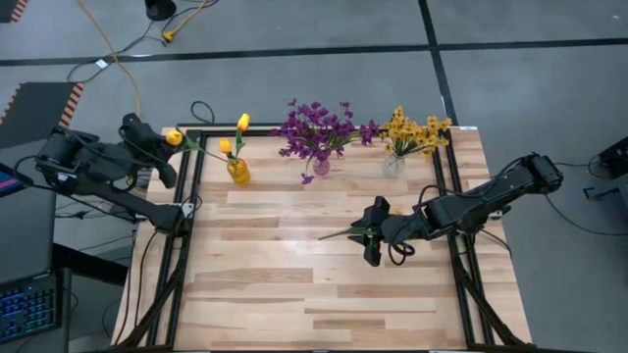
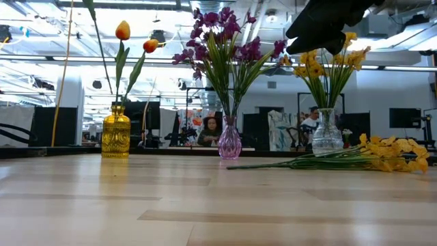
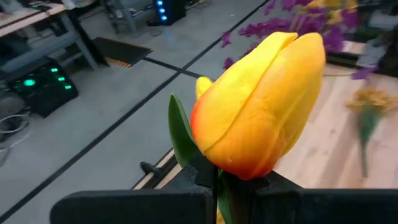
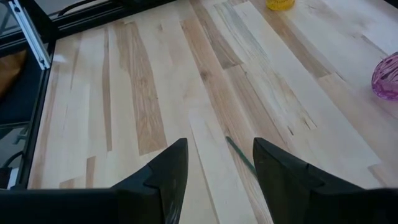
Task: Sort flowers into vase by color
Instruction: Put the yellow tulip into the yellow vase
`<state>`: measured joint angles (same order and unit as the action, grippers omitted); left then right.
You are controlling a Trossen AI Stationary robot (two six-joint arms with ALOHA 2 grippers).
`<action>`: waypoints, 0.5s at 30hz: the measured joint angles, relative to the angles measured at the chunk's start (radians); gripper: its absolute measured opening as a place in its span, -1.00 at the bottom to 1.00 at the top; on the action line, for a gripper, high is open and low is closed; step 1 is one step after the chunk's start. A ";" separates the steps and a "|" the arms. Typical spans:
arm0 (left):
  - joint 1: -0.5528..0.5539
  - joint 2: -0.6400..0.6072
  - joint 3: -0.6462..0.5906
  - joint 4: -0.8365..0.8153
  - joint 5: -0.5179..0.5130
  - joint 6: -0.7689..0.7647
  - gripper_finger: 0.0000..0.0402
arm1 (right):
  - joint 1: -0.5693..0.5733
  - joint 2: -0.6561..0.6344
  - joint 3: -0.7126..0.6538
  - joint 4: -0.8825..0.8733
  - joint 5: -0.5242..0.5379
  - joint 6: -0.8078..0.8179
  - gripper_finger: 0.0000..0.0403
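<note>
Mostly sorted already: a pale wooden tabletop (image 1: 294, 284) fills the centre of the overhead frame, and three vases stand in a row along its upper edge. At upper centre, a purple vase (image 1: 321, 166) holds a wide spray of purple flowers (image 1: 316, 128). To its right, a clear vase (image 1: 393, 165) holds yellow flowers (image 1: 416, 130). To its left, a yellow vase (image 1: 237, 172) holds two orange-yellow tulips (image 1: 242, 123).

Two sprigs look left to place. One yellow sprig (image 2: 392, 153) lies flat on the tabletop at right of centre, its thin stem pointing left. The right gripper (image 1: 373, 238) hangs over that stem with fingers (image 4: 166, 171) spread apart, stem between them, not yet grasped. At upper left, just off the tabletop edge, the left gripper (image 1: 167, 149) has its fingers clenched on a third tulip (image 3: 258, 106), near the yellow vase.

Spreading purple blossoms crowd the yellow flowers to their right. Beyond the tabletop, cables (image 1: 118, 59) cross the grey floor at upper left.
</note>
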<state>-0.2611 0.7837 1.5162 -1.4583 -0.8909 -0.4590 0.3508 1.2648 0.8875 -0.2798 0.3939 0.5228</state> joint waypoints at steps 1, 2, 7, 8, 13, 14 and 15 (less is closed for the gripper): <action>0.000 0.005 0.000 -0.015 -0.011 -0.010 -0.99 | 0.000 0.000 0.000 0.000 0.000 0.000 0.03; 0.000 0.009 0.000 -0.026 -0.023 -0.021 -0.99 | 0.000 0.000 0.000 0.000 0.000 0.000 0.03; 0.000 0.016 0.000 -0.045 -0.039 -0.068 -0.99 | 0.000 0.000 0.000 -0.003 0.000 0.000 0.03; 0.000 0.016 0.000 -0.045 -0.039 -0.075 -0.99 | 0.000 0.000 0.000 -0.004 0.000 0.000 0.03; 0.000 0.015 -0.006 -0.048 -0.053 -0.102 -0.99 | 0.000 0.000 0.000 -0.004 0.000 0.000 0.03; 0.000 0.015 -0.015 -0.048 -0.063 -0.107 -0.99 | 0.000 0.000 0.000 -0.004 0.000 0.000 0.03; 0.000 0.015 -0.026 -0.049 -0.068 -0.112 -0.99 | 0.000 0.000 0.000 -0.004 0.000 0.000 0.03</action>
<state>-0.2611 0.7982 1.4902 -1.5075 -0.9589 -0.5708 0.3508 1.2648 0.8875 -0.2836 0.3939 0.5228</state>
